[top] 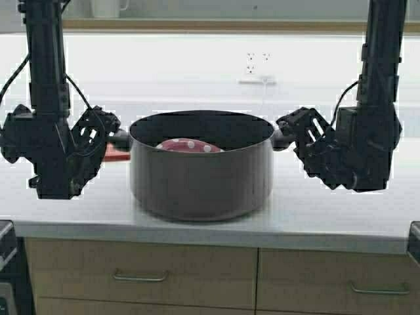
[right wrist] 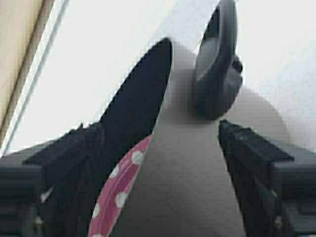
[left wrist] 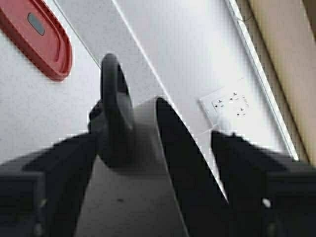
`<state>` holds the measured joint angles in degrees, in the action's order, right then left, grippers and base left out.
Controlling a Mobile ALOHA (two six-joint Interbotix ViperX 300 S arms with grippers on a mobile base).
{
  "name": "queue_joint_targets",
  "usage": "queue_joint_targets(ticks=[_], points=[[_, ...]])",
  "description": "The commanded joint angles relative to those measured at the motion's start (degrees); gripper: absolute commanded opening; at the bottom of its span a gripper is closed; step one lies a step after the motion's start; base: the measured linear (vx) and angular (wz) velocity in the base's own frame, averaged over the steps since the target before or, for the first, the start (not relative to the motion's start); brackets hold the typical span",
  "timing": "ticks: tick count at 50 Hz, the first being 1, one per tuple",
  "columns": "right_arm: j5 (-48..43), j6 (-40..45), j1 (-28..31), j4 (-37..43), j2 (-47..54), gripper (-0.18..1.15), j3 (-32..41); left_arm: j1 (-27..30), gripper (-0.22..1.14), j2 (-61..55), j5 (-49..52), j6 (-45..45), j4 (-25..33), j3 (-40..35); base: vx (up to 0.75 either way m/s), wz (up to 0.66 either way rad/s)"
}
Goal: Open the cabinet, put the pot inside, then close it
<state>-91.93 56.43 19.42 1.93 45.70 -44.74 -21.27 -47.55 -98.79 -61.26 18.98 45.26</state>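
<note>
Drawer fronts (top: 144,272) of the base units sit closest to the cam, w/ slim bar pulls (top: 140,277), right under the counter edge. On the white countertop (top: 341,213) above them stands the pot (top: 201,172): wide, grey, dark rim, upright, roughly centred btwn my two arms. Inside it I see a pink dish w/ white dots (top: 189,145), lying low against the far wall.

My left gripper (top: 108,138) is at the pot's left loop handle (left wrist: 114,111). In the left wrist view my fingers (left wrist: 54,173) are spread wide, one on each side of the rim and handle, not touching the handle as far as I can see; handle sits in the gap btwn them. A red lid-like item (left wrist: 42,37) lies flat on the counter just beyond that handle, apart from the pot.

My right gripper (top: 289,134) is at the opposite loop handle (right wrist: 216,64). Right wrist view: fingers (right wrist: 256,153) also spread apart, straddling the pot wall, handle just ahead of them, no pinch on it. Pink dish edge (right wrist: 118,192) shows inside the rim there too.

Behind the pot, a white wall socket plate (top: 256,63) on the backsplash w/ a plug and cord (top: 263,92) hanging down. Cabinet in view.
</note>
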Motion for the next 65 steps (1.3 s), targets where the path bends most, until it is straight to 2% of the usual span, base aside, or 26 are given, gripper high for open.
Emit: queue_joint_targets(ticks=[1,12,22,39,55,58,61,62,65], points=[[-0.7,-0.35,0.26,2.2,0.18,1.01,2.72,0.09,0.99,-0.35,-0.26,0.18,0.09,-2.46,0.09,-0.02],[-0.44,0.35,-1.49,2.37,5.45,1.01,12.66,1.67,0.99,-2.37,4.48,0.09,-0.09,-9.4,0.07,-0.02],[1.76,1.05,-3.43,1.32,7.65,1.01,16.61,2.99,0.99,-3.16,8.26,0.18,-0.44,-14.33,0.03,0.0],[6.15,1.85,-4.75,-2.02,8.17,1.01,21.18,3.52,0.99,-4.75,8.79,0.18,-0.44,-14.94,0.01,0.0],[6.5,4.83,-5.27,-2.2,9.32,0.97,22.32,3.87,0.98,-4.83,8.88,0.18,-0.09,-14.85,0.0,0.0],[7.29,5.98,-5.45,-2.2,9.4,0.85,22.32,3.87,0.96,-4.83,9.23,0.09,-0.09,-14.85,0.0,0.0],[8.7,6.68,-5.45,-2.29,9.4,0.61,22.32,3.87,0.86,-4.75,10.02,0.09,-0.09,-14.85,0.0,0.0],[8.88,6.94,-5.45,-2.2,9.49,0.51,22.32,3.87,0.8,-4.75,10.28,0.09,-0.09,-14.85,0.0,0.0],[8.88,7.21,-5.45,-2.2,9.32,0.18,22.06,3.87,0.52,-4.75,11.16,-0.18,-0.09,-14.68,0.0,0.0]])
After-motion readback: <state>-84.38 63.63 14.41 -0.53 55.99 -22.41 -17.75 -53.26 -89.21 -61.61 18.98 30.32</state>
